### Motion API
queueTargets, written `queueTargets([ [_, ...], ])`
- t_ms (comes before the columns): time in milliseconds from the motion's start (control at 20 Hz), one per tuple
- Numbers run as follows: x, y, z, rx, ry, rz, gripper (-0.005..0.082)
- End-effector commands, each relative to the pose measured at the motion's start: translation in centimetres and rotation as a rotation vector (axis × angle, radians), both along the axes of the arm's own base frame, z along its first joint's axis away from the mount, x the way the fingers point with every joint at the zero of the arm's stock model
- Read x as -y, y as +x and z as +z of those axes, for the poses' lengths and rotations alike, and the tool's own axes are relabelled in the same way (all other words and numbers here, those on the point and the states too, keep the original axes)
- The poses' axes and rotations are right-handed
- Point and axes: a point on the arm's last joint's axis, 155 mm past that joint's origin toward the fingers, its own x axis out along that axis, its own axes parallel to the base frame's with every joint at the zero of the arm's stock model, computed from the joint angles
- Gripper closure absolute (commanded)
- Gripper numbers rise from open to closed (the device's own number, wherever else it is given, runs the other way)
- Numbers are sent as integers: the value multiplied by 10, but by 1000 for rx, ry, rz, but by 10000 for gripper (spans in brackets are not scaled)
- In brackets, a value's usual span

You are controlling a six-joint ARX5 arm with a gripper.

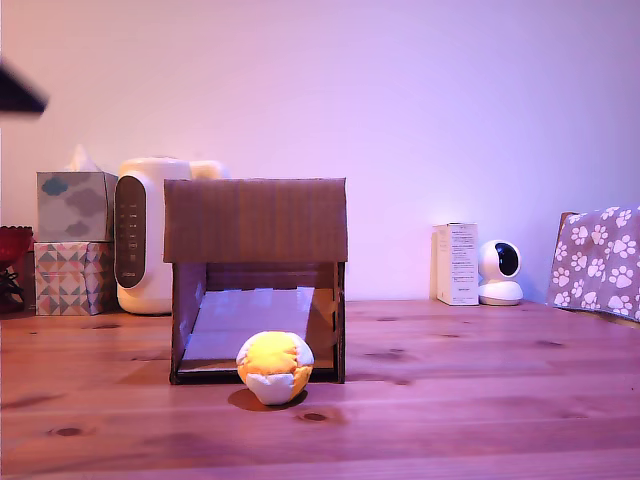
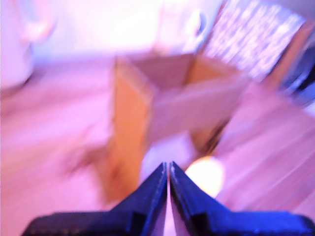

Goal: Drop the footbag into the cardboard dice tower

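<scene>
Sitting lower centre of the exterior view, the footbag (image 1: 275, 366) rests on the table (image 1: 480, 400), touching the front opening of the cardboard dice tower (image 1: 256, 220). Blurry wrist view: gripper (image 2: 169, 169) jaws closed, empty, w/ the ball beside the tips.

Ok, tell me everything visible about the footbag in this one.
The footbag is a small, soft-looking stitched ball, yellow-orange on top with white panels below. It rests on the wooden table at the open mouth of the cardboard dice tower, just before the pale ramp. Nothing grips it. The blurred wrist view shows only a glowing blob.
</scene>
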Motion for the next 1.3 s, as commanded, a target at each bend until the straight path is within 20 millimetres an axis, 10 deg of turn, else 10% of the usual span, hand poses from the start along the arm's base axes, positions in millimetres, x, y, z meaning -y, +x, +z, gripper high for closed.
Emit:
queueTargets([
  [0,14,-3,-3,-16,-29,-53,789],
  [350,84,-16,-38,-98,18,-251,789],
  [800,115,-12,-112,-251,139,-204,779],
  [900,118,-10,-116,-251,141,-206,568],
  [1000,119,-8,-118,-251,140,-204,11],
  [1250,117,4,-118,-202,161,-161,59],
])
